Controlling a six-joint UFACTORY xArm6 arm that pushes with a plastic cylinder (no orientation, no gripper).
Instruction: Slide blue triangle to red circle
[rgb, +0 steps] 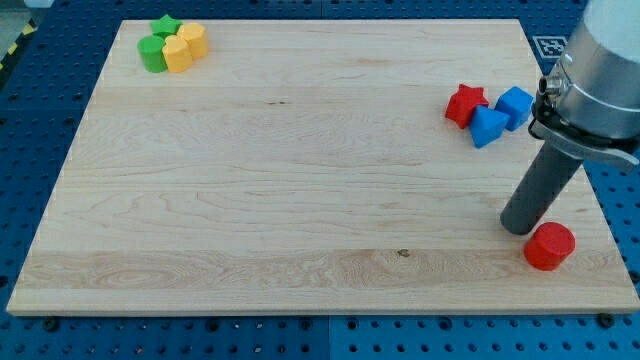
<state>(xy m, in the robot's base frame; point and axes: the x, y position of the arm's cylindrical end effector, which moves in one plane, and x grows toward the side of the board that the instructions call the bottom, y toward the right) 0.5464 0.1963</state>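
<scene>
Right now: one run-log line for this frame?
tip beside red circle, upper left | blue triangle at right edge, touching red star, blue cube | slide not started

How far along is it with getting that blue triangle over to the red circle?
Nothing looks done yet: the blue triangle sits by the red star and blue cube, well above the red circle. In hand: my tip rests just left of the circle, away from the triangle. Left: reaching the triangle and sliding it down.
</scene>
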